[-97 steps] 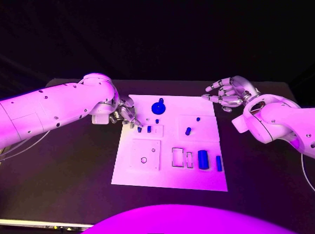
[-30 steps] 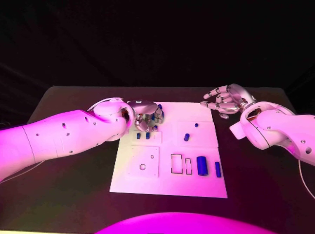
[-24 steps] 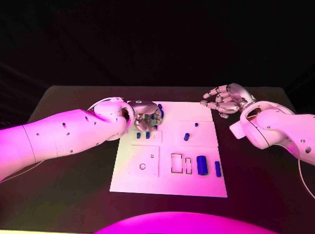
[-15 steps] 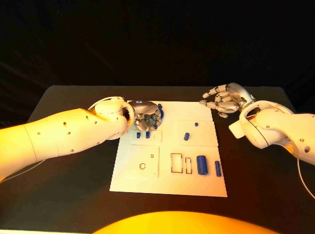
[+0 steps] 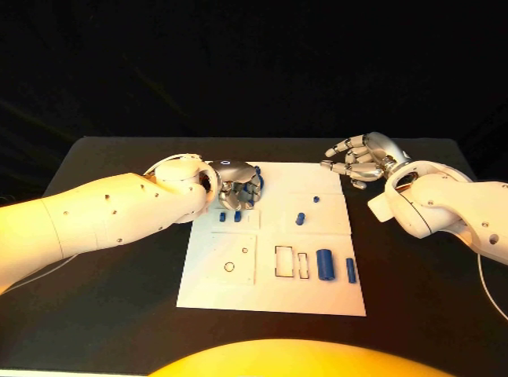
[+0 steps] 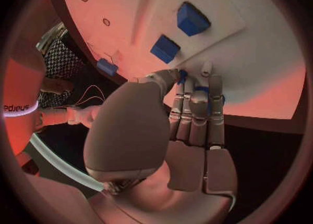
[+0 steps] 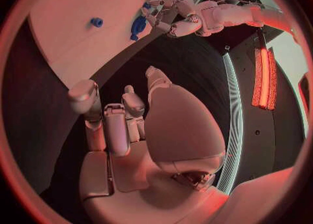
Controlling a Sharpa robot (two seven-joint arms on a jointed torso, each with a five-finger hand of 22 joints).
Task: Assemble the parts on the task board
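Hands over task board (image 5: 271,292)
Left hand (image 5: 238,182): fingers part open at a blue part (image 6: 203,89). Right hand (image 5: 359,160): fingers loosely curled, apart, holding nothing, beside board's far corner.

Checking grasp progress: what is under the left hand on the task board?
The left hand covers the far left part of the task board. The left wrist view shows a blue part between its fingers. The part's shape and seating are hidden.
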